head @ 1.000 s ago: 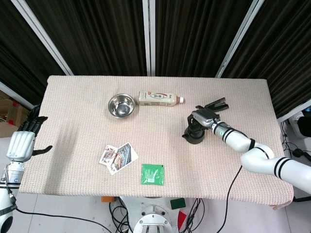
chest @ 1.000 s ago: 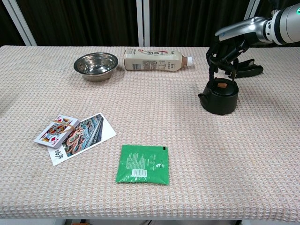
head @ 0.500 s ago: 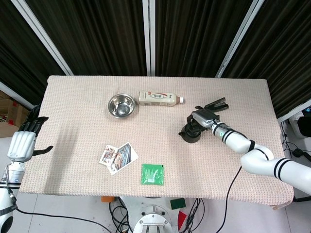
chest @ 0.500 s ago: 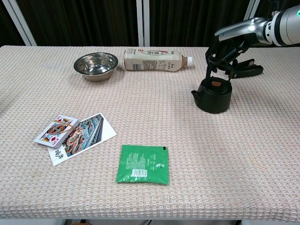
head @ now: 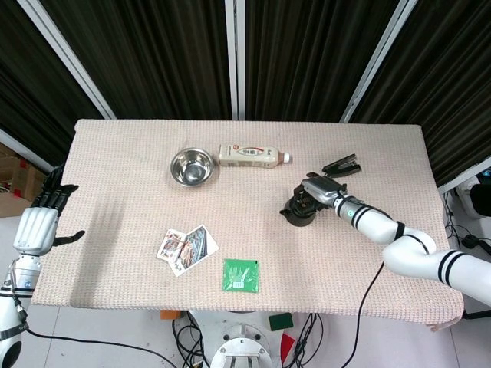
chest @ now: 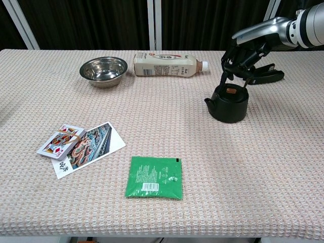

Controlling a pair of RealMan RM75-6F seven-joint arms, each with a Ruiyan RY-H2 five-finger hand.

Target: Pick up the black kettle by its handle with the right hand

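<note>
We are closing the right hand [chest: 242,53], fingers curled around the thin handle of the squat black kettle [chest: 229,105], right of centre on the woven table [chest: 162,202]. Such a thin hold is risking a swing or slip when lifting.

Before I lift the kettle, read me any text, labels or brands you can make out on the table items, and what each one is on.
Nothing reads cleanly.
Bottle: a label with red print, too small to read.
Green packet: white print and a dark mark, too blurred to read.
Playing cards: a face card shows, its index illegible.
Picture card: an image only.
Black kettle, steel bowl: no markings visible.
</note>
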